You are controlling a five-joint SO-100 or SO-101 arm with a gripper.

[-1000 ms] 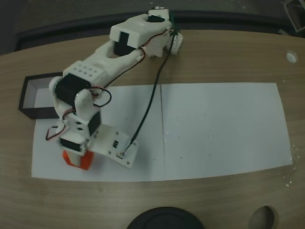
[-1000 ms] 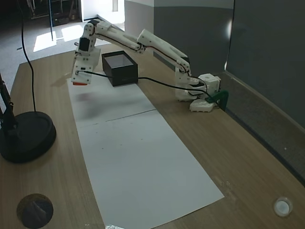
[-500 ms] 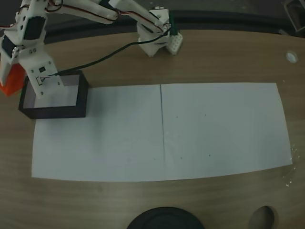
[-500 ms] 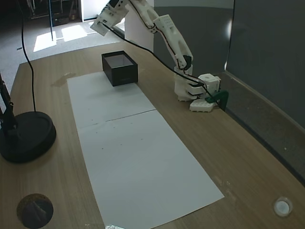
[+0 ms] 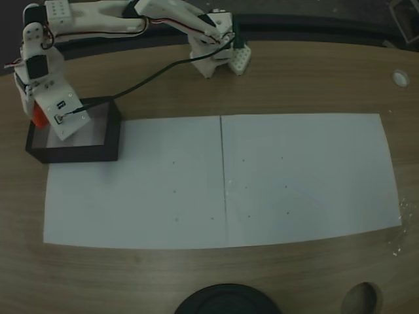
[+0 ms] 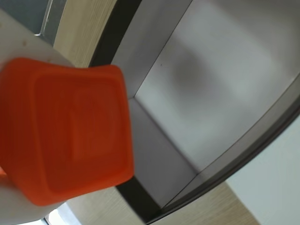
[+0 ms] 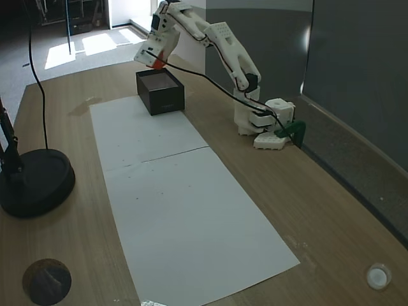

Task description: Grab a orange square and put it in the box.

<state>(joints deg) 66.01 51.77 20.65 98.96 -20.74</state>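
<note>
Left to right in a fixed view from above. At the table's left edge, near the far corner, the gripper [image 5: 38, 116] hangs above the box [image 5: 108, 154], over the box's left wall. An orange patch shows at the gripper's left side: the orange square [image 5: 39, 118], lifted clear of the table and carried. The jaws are closed on it; how wide they stand cannot be read, but the block sits between them.

Wrist view: orange square [image 6: 65, 133] large and blurred in the left half, raised mark on its face visible. Behind it the box [image 6: 140, 197] shows a black wall, an inner corner and a pale floor with nothing in it. Block sits over the wall line, partly outside the tray's opening.

Further right, white paper [image 5: 222, 180] covers the table's middle, with no block on it. Arm base [image 5: 216, 49] stands at the far edge. A small white disc [image 5: 400, 78] lies near the far right corner.

The other fixed view agrees: gripper [image 7: 155, 60] held high over the box [image 7: 160, 102], not touching it.

Progress, as judged: grasp and lift done, transport nearly done. Left: shift slightly inward over the tray's floor, lower, release. Risk: released here, the block may catch the wall and fall outside.
</note>
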